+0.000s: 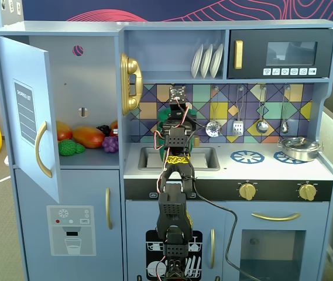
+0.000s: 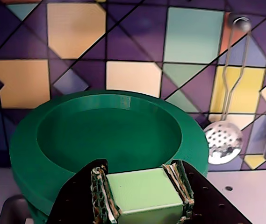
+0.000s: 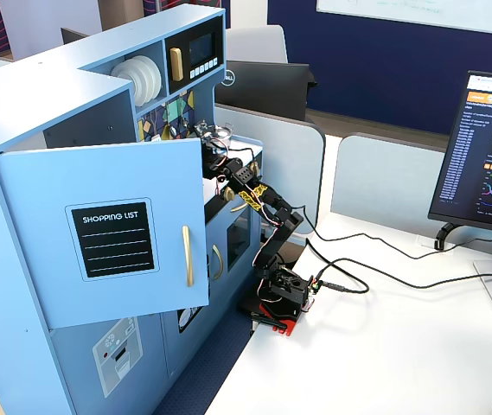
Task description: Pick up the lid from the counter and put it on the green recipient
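Pinching lid (image 2: 109,140) by strap handle, gripper (image 2: 142,193) closed on it, before tiled backsplash (image 2: 137,77).

The pale blue counter (image 1: 225,167) carries a silver pan (image 1: 299,148) and, apparently, the green recipient (image 2: 30,158).

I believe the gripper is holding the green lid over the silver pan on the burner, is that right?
Not quite: the wrist view shows the gripper shut on the lid's handle over the green pot, by the tiled wall. The silver pan sits apart on the burner.
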`<state>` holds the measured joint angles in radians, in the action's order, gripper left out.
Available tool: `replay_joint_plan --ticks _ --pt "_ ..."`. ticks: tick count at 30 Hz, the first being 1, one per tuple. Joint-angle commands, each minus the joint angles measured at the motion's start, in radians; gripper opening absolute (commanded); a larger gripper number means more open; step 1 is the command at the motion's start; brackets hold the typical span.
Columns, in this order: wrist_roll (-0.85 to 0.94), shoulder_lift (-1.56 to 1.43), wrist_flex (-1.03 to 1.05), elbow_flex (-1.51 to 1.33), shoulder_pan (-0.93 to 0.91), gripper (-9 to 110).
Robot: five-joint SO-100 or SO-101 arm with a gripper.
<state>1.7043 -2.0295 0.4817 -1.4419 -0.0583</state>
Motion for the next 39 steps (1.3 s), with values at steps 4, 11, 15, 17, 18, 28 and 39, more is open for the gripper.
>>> replay_joint_plan --ticks 4,11,15,17,18,28,39 --pt "0.014 0.025 0.003 0.091 0.023 0" --pt "0.021 0.046 0.000 0.091 0.012 0" --pt "0.018 0.049 0.000 0.091 0.003 0" --pt "0.018 0.048 0.008 0.091 0.002 0" --pt "0.020 0.046 0.011 0.091 0.002 0" --pt "0.014 0.002 0.032 0.040 0.000 4" --pt "-0.037 -0.026 0.020 0.046 0.006 27"
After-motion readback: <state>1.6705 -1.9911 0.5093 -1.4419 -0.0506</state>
